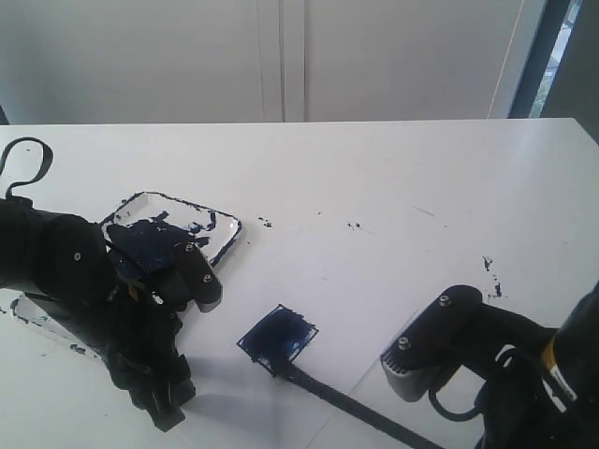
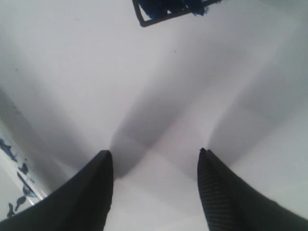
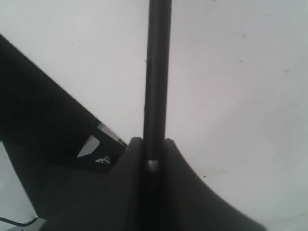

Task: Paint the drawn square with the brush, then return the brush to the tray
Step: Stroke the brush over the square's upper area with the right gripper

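The left arm (image 1: 84, 290) hides part of the tray (image 1: 225, 234). The brush (image 1: 346, 400) runs off the exterior view's bottom edge, and the left wrist view crops the square (image 2: 166, 9).

White table (image 1: 393, 178) with scattered paint specks (image 1: 354, 225)

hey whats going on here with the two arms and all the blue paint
The right pincer is shut on a long thin black brush, whose tip sits at the edge of the small drawn square. That square is already mostly filled with dark blue paint. The left pincer is open and empty, over the white sheet near the shallow white tray smeared with blue paint. The brush has not yet gone back to the tray.
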Motion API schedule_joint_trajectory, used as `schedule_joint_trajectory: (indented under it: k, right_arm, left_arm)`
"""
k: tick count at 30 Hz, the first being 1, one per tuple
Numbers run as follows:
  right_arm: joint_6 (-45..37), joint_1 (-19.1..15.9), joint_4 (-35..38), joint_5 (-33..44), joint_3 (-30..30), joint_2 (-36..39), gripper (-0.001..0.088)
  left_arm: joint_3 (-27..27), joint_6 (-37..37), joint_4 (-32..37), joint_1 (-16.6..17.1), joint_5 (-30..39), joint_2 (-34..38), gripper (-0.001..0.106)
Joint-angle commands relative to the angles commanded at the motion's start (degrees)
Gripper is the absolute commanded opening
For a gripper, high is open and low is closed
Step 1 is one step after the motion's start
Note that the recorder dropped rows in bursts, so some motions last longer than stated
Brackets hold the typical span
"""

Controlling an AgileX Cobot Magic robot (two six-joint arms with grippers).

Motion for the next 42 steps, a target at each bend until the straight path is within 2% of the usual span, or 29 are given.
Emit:
schedule_joint_trajectory:
  k: [2,3,5,9,14,18,30,42]
  right_arm:
    - [3.51,0.0,-3.64,-0.23,0.0,0.0,0.0]
    - [7.52,0.0,-7.81,-0.34,0.0,0.0,0.0]
    - [9.42,0.0,-11.38,-0.34,0.0,0.0,0.0]
    - [8.58,0.0,-9.95,0.51,-0.12,0.0,0.0]
    - [2.84,0.0,-2.74,3.34,-3.96,0.0,0.0]
    - [2.41,0.0,-2.26,4.2,-5.46,0.0,0.0]
    - [4.75,0.0,-10.09,5.1,-5.61,2.92,0.0]
    - [7.6,0.0,-12.88,3.64,-5.61,3.65,0.0]
  left_arm:
    - [0.0,0.0,-0.15,0.0,0.02,0.0,0.057]
    - [0.0,0.0,-0.15,0.0,0.02,0.0,0.057]
    - [0.0,0.0,-0.15,0.0,0.02,0.0,0.057]
    - [0.0,0.0,-0.15,0.0,0.02,0.0,0.057]
    - [0.0,0.0,-0.15,0.0,0.02,0.0,0.057]
    - [0.0,0.0,-0.24,0.0,0.02,0.0,0.057]
    - [0.0,0.0,-0.24,0.0,0.02,0.0,0.057]
    - [0.0,0.0,-0.23,0.0,-0.13,0.0,0.057]
